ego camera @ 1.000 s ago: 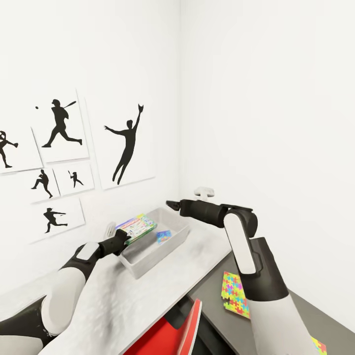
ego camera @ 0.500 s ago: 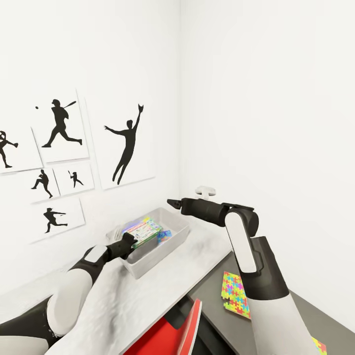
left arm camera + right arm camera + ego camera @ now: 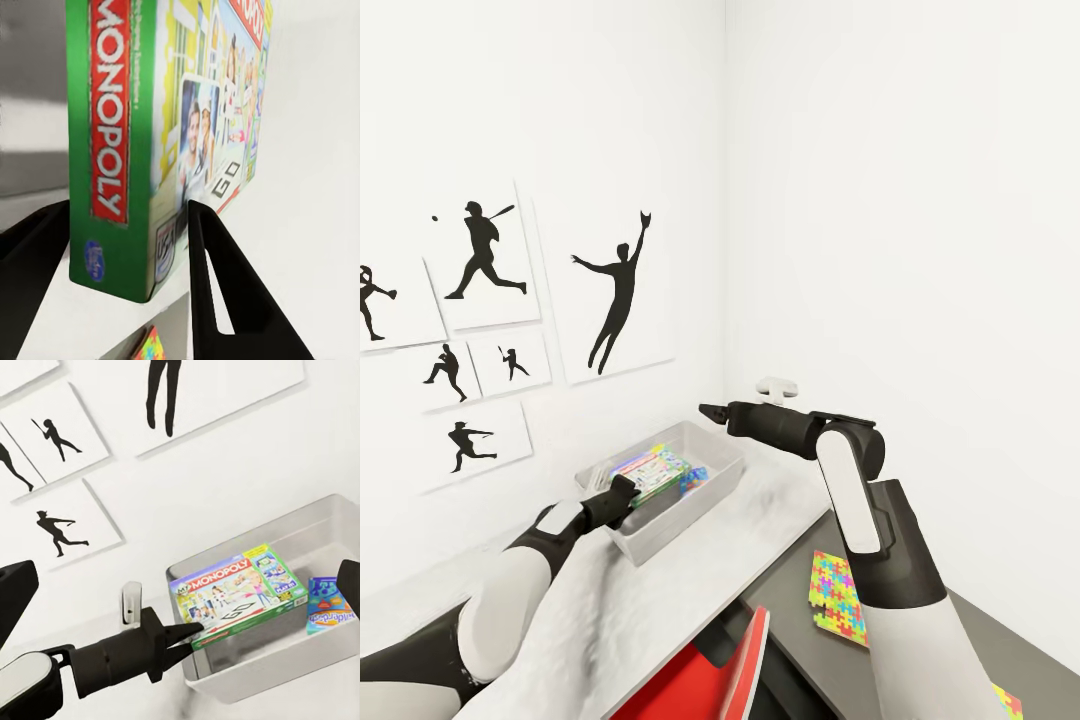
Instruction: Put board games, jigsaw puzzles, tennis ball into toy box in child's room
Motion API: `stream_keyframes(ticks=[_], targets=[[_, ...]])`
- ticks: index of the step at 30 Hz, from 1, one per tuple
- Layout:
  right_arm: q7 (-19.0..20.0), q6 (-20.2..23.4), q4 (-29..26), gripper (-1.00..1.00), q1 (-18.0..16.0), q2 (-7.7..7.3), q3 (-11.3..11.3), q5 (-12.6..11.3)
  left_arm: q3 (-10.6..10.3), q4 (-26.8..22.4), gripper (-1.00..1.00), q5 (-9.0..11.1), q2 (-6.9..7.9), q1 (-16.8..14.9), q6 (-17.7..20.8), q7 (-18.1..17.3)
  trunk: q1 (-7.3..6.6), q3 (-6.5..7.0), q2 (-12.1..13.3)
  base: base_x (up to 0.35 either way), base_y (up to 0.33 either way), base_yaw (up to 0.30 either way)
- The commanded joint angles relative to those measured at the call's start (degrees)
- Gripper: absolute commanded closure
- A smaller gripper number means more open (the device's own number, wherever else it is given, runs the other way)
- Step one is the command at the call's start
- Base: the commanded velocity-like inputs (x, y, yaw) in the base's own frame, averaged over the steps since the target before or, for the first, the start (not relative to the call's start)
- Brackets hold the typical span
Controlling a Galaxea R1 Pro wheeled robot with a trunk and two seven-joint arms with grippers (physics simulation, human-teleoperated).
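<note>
Over the toy box (image 3: 622, 535), head view: your left gripper (image 3: 625, 492) is closed on one edge of the Monopoly board game (image 3: 650, 472), which hangs low inside the rim. Beyond its far end a blue game (image 3: 694, 476) already lies in the box. Your right gripper (image 3: 707, 409) hovers past the box's far corner, holding nothing; how wide it stands is unclear. One jigsaw puzzle (image 3: 834, 597) lies on the dark table (image 3: 1000, 640) beside your right arm. The box rests on a white surface (image 3: 660, 610) in a white-walled corner with silhouette pictures (image 3: 615, 295).

Left wrist view: both fingers (image 3: 217, 292) press the box's faces.

Right wrist view: the game tilts across the bin. The step in hand appears to be the drop; next, part the fingers and withdraw, then fetch the puzzle.
</note>
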Motion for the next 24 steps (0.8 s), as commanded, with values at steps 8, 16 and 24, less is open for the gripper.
stream_keyframes(ticks=[8,16,24], targets=[[0.18,0.25,-0.04,-1.0,-0.04,0.02,0.04,0.19,0.14,-0.36,1.0,-0.16,0.19,-0.03,-0.41,0.49,0.02,-0.07,-0.07,0.0,0.0,0.0],[0.18,0.25,-0.04,-1.0,0.03,0.02,0.11,0.21,0.12,-0.59,1.0,-0.06,0.3,-0.03,-0.52,2.22,0.02,-0.07,-0.07,0.0,0.0,0.0],[0.17,0.26,-0.04,-1.0,0.04,0.02,0.36,0.21,0.11,-1.0,1.0,-0.05,0.25,-0.03,-0.53,2.32,0.02,-0.07,-0.07,0.0,0.0,0.0]])
